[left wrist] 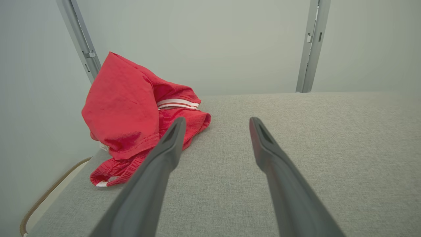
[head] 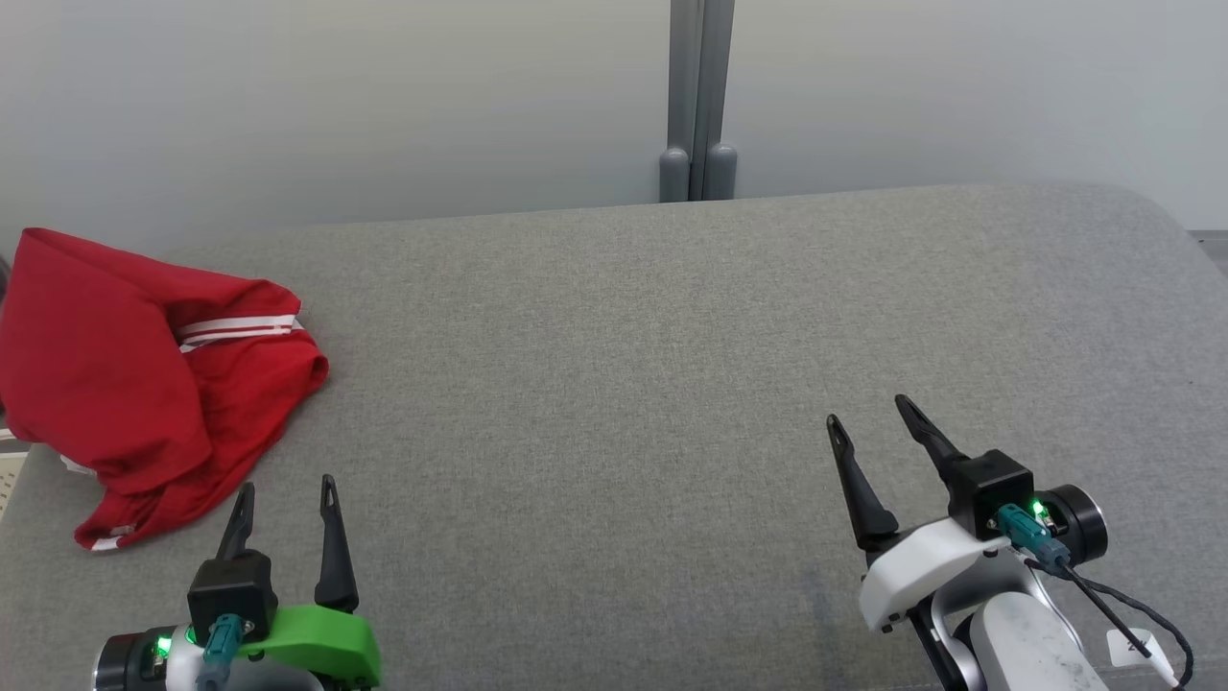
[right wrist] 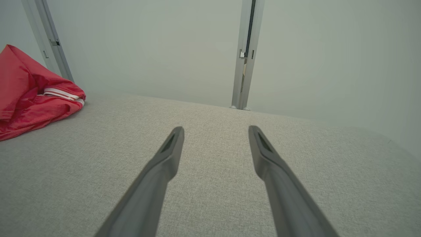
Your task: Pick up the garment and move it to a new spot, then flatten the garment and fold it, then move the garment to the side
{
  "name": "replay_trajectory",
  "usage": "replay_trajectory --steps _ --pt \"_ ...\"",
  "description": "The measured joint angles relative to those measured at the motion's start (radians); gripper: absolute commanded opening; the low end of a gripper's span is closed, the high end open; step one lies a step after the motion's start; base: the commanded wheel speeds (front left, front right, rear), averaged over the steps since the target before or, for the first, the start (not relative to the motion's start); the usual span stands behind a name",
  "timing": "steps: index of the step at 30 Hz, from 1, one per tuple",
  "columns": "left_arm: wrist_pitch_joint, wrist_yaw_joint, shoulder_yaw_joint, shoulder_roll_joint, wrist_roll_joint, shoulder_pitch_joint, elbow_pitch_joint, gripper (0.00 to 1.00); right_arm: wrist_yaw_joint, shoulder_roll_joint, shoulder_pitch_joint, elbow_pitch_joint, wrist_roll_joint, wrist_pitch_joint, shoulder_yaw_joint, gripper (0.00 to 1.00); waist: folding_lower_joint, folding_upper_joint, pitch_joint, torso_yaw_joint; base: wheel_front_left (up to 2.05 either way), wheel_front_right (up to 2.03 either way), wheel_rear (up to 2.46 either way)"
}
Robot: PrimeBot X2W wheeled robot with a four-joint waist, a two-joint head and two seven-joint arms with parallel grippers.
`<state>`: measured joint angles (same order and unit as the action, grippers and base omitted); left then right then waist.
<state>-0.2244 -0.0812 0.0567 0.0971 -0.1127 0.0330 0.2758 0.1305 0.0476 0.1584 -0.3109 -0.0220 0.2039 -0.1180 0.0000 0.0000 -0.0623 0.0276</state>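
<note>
Head view takes in the grey padded surface, broad and bare across its middle and right. The red garment lies heaped on that surface's far-left corner, bunched and doubled over itself; one fold stands up at the back and a lower hem trails toward the surface's left edge; whether any cloth hangs past that edge I cannot tell. The right gripper hangs over the surface's near-right part, well apart from the cloth, its two dark fingers spread wide with nothing between them; the left gripper sits over the surface's near-left part, near the heap's trailing hem, fingers likewise spread and empty. A white-striped band shows on the side of the heap that faces the surface's middle.

The step in hand looks like the first pick, not yet begun; the left arm seems the better placed for it. To do it well, I would bring the left fingers down on a thick ridge of the heap rather than a single loose layer, so that the whole bundle lifts together; close fully before raising; lift high enough that the trailing hem clears the surface and does not drag; then carry it toward the surface's bare middle, where both arms could reach to flatten it.
</note>
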Motion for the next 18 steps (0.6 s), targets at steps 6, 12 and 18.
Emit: replay_trajectory --steps 6,12,18 --pt "0.006 -0.008 0.003 0.004 0.021 -0.001 -0.012 1.0 0.0 0.0 -0.004 0.018 0.031 0.0 -0.003 1.0 0.0 0.0 -0.001 0.003 0.0 0.0 0.0" --pt "0.013 -0.013 0.007 0.007 0.018 -0.004 -0.021 1.0 0.0 0.001 -0.009 0.031 0.021 -0.009 0.018 1.0 0.0 0.0 0.001 0.004 0.0 0.0 0.0" --pt "0.018 -0.018 0.009 0.008 0.01 -0.014 -0.031 1.0 0.0 0.0 -0.011 0.033 -0.007 -0.01 0.031 1.0 0.0 0.0 0.002 0.001 0.0 0.0 0.0"
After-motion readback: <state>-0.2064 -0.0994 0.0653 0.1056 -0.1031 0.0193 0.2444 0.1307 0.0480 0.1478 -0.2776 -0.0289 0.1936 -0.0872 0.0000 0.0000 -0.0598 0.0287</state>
